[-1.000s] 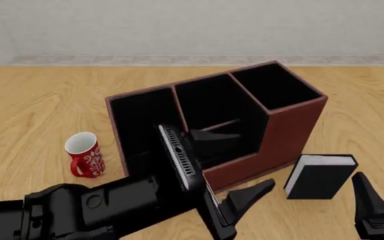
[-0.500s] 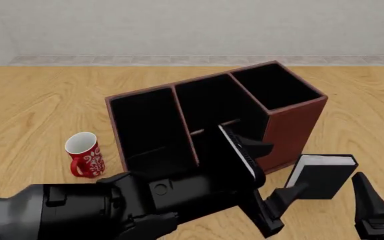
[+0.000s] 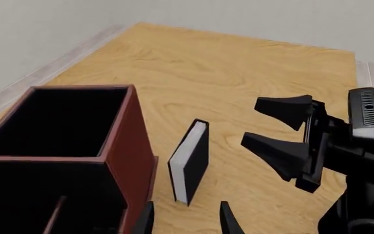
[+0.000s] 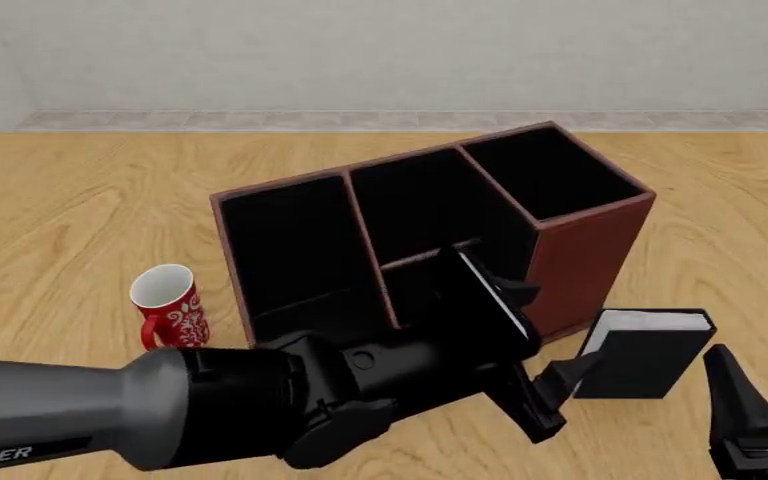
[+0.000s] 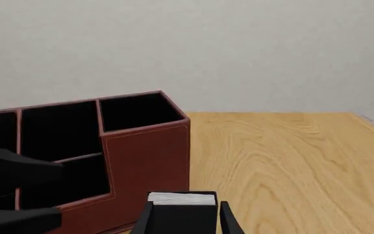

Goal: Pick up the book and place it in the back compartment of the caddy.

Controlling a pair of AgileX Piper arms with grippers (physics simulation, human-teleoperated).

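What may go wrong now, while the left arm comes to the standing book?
The book stands upright on a narrow edge, so a push from the left gripper may tip it over. The caddy stands close beside the book, leaving little room for one finger. The right gripper, jaws open, waits just beyond the book; the two arms might collide.

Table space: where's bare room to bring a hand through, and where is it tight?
Bare wood lies left of the mug and behind the caddy to the wall. It is crowded at the caddy's front right corner, where the book stands between the left gripper and right gripper.
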